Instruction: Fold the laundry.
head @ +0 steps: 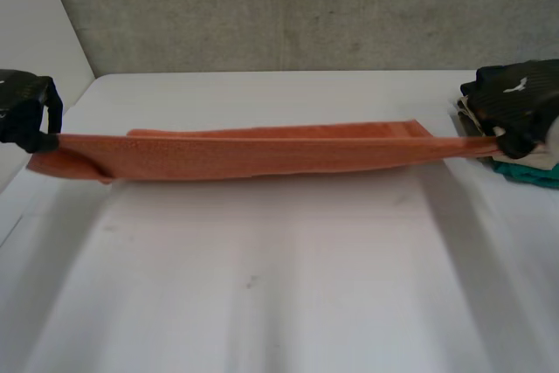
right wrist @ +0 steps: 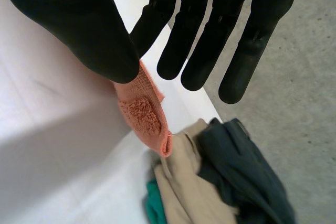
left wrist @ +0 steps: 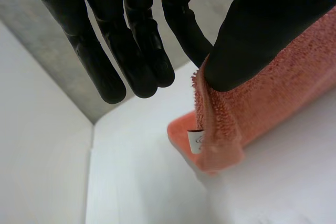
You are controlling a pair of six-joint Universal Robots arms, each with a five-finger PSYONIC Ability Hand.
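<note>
An orange towel [head: 262, 153] is stretched taut in a long folded band between my two hands, well above the white table [head: 262, 286]. My left hand [head: 26, 111] pinches its left end. In the left wrist view the thumb [left wrist: 262, 24] presses the towel's corner [left wrist: 252, 108] against a finger while the other fingers stay straight; a small white label [left wrist: 195, 141] hangs at that corner. My right hand [head: 515, 98] holds the right end. In the right wrist view its thumb [right wrist: 79, 24] pinches the towel's corner [right wrist: 144, 114] against a finger.
A pile of clothes [head: 524, 163] lies at the table's right edge under my right hand: beige, dark grey and teal pieces [right wrist: 210, 182]. A grey wall [head: 288, 6] runs behind the table, and a white wall stands on the left.
</note>
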